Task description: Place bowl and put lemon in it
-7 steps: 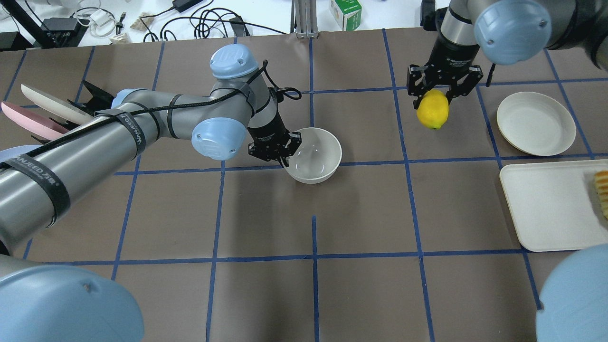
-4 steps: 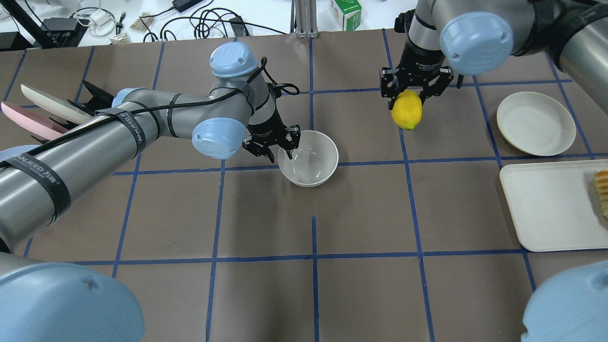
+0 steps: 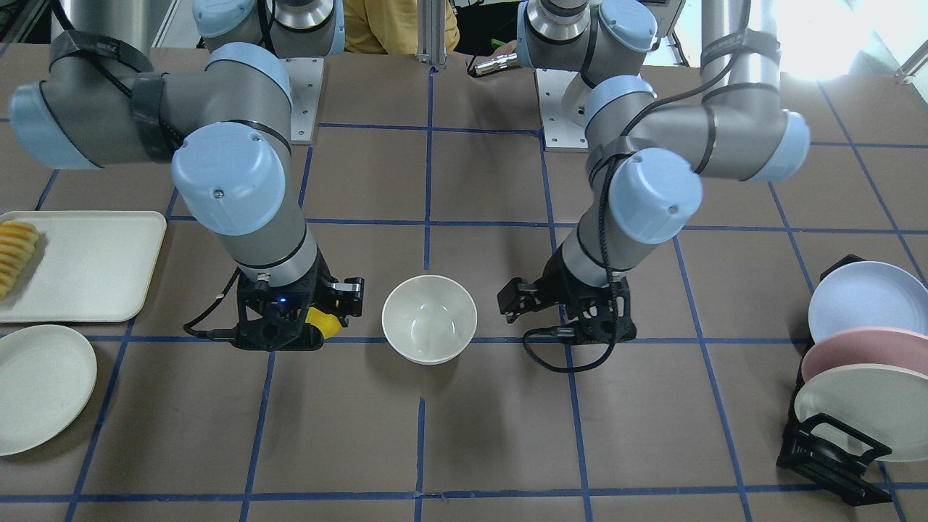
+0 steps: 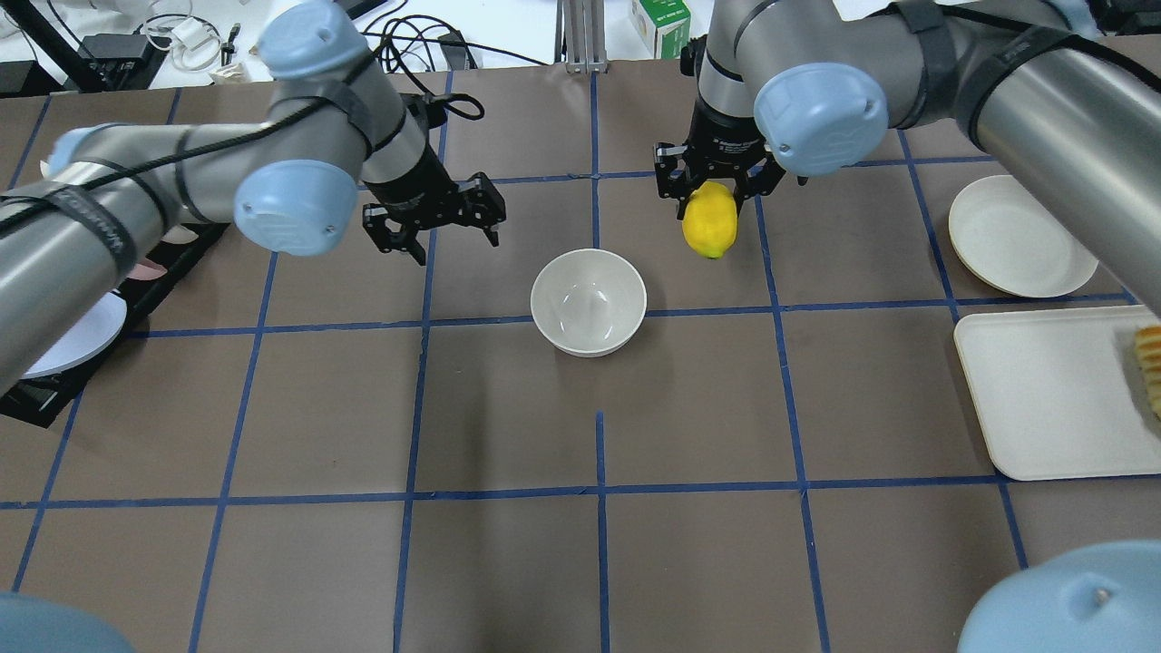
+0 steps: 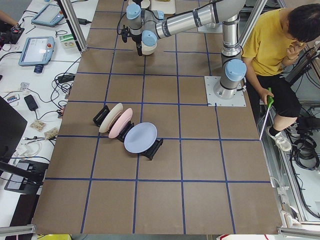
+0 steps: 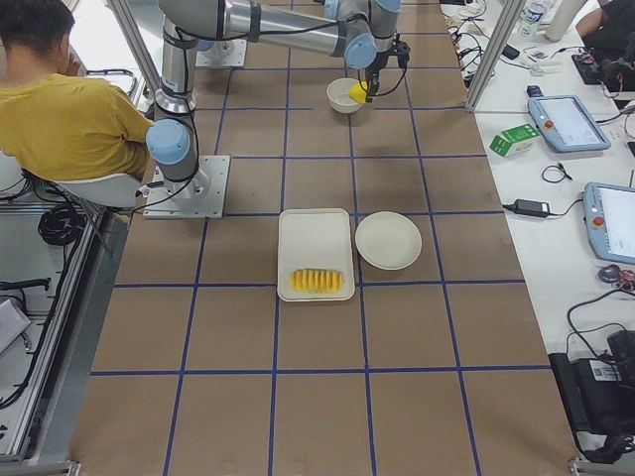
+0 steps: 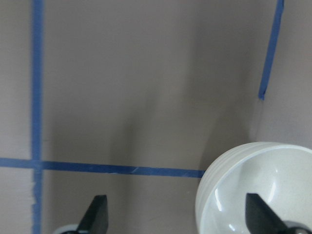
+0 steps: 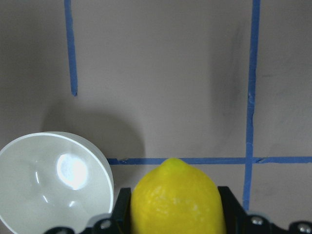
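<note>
The off-white bowl (image 4: 589,302) stands upright and empty on the brown table, also seen in the front view (image 3: 429,319). My left gripper (image 4: 456,245) is open and empty, raised to the far left of the bowl and apart from it. Its wrist view shows the bowl's rim (image 7: 263,190) at the lower right. My right gripper (image 4: 710,207) is shut on the yellow lemon (image 4: 710,220) and holds it above the table just right of and beyond the bowl. The right wrist view shows the lemon (image 8: 178,197) between the fingers and the bowl (image 8: 48,185) at the lower left.
A flat off-white plate (image 4: 1023,236) lies at the right. Before it is a white tray (image 4: 1043,399) with ridged yellow slices (image 4: 1150,367). A black rack of pastel plates (image 3: 855,362) stands at the left end. A person in yellow (image 5: 280,50) sits behind the robot.
My left gripper has let go of the bowl's rim and drawn back up and to the left. My right gripper has carried the lemon leftward, closer to the bowl.
</note>
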`<action>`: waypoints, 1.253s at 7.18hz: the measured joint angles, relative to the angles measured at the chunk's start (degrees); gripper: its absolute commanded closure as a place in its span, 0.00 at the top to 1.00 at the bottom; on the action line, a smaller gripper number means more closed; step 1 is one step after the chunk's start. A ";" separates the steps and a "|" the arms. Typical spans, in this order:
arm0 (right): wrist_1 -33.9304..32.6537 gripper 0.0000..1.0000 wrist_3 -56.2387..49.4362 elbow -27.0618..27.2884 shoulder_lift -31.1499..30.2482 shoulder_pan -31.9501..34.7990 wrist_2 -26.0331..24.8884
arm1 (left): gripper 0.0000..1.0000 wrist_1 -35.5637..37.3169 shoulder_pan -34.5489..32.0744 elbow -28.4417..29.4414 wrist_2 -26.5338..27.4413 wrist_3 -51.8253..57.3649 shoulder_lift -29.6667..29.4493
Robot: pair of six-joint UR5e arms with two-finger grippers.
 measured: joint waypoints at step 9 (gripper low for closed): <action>-13.34 0.16 13.72 2.39 9.80 10.57 0.29 | 1.00 -22.28 3.12 5.79 8.49 12.64 17.65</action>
